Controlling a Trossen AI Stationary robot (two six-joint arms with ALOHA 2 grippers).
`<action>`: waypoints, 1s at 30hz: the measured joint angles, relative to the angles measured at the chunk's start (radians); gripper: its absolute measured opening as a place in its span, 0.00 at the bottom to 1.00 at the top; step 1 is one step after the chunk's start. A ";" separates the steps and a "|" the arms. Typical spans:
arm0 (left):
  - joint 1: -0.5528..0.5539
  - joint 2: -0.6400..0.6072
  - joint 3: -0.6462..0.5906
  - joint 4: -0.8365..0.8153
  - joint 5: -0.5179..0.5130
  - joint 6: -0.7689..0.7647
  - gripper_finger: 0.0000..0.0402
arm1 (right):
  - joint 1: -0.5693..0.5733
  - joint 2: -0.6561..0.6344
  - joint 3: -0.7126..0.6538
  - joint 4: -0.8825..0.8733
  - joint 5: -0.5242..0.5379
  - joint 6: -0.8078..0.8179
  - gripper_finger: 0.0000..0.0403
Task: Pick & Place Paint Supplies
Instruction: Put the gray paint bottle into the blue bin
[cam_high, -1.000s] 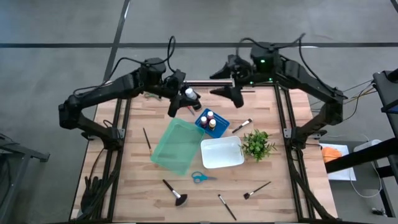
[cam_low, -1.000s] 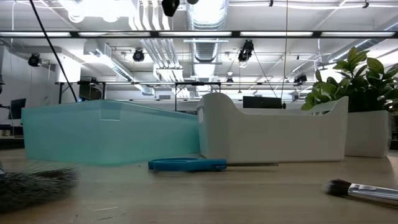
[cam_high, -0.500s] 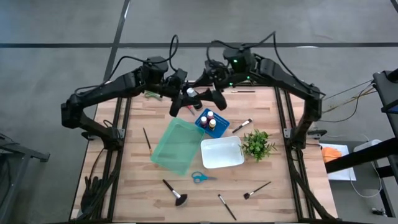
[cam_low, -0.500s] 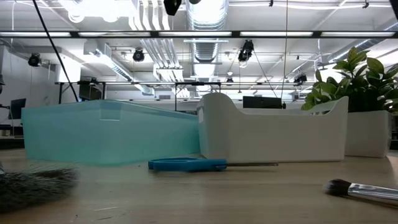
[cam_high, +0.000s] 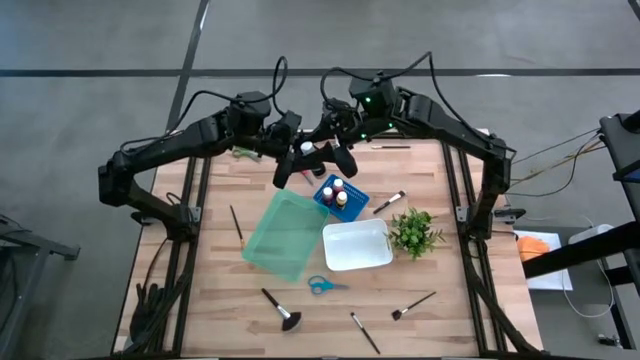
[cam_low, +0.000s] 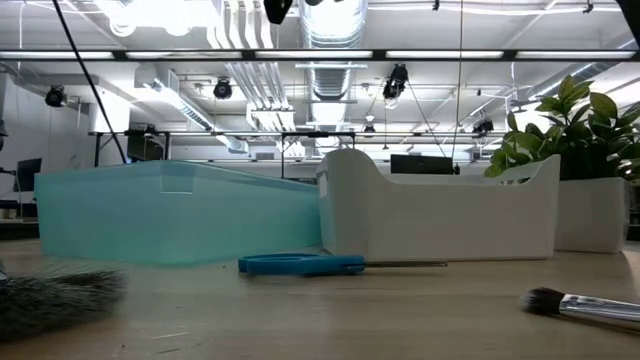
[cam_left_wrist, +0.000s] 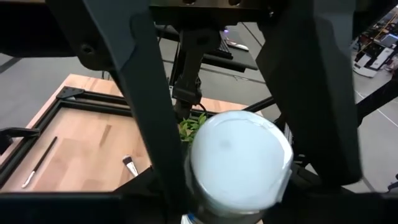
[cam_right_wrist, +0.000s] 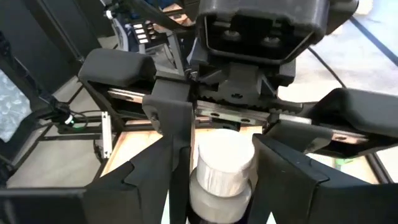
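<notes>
Over the far middle of the slatted wooden table (cam_high: 420, 275), the left gripper (cam_high: 300, 158) held a small round white-capped bottle (cam_high: 306, 149), its dark fingers (cam_left_wrist: 146, 99) clamped on the bottle's sides with the smooth cap pointing up. The right gripper (cam_high: 333, 152) met it from the right, its fingers (cam_right_wrist: 171, 134) standing apart on either side of the ribbed white cap, not visibly pressed on it. Just near of them a blue tray (cam_high: 322, 194) carried three upright bottles. A translucent teal bin (cam_high: 285, 235) lay beside a glossy white bin (cam_high: 356, 245), with the leafy plant (cam_high: 414, 232) to the right. Slim dark brushes (cam_high: 237, 223) lay flat at mixed angles; a fan-headed brush (cam_high: 281, 311) pointed near-right, and blue-handled scissors (cam_high: 322, 285) lay left-to-right at the near side.
</notes>
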 joint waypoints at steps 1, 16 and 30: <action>0.000 0.000 0.000 0.000 0.000 0.000 0.39 | 0.000 -0.001 -0.005 0.000 0.000 0.002 0.51; -0.002 -0.001 -0.002 0.014 -0.056 -0.019 0.40 | -0.002 -0.005 -0.023 0.010 0.004 -0.006 0.27; 0.002 -0.050 0.002 -0.173 -0.142 0.040 0.81 | -0.010 -0.051 -0.032 -0.099 0.125 -0.048 0.27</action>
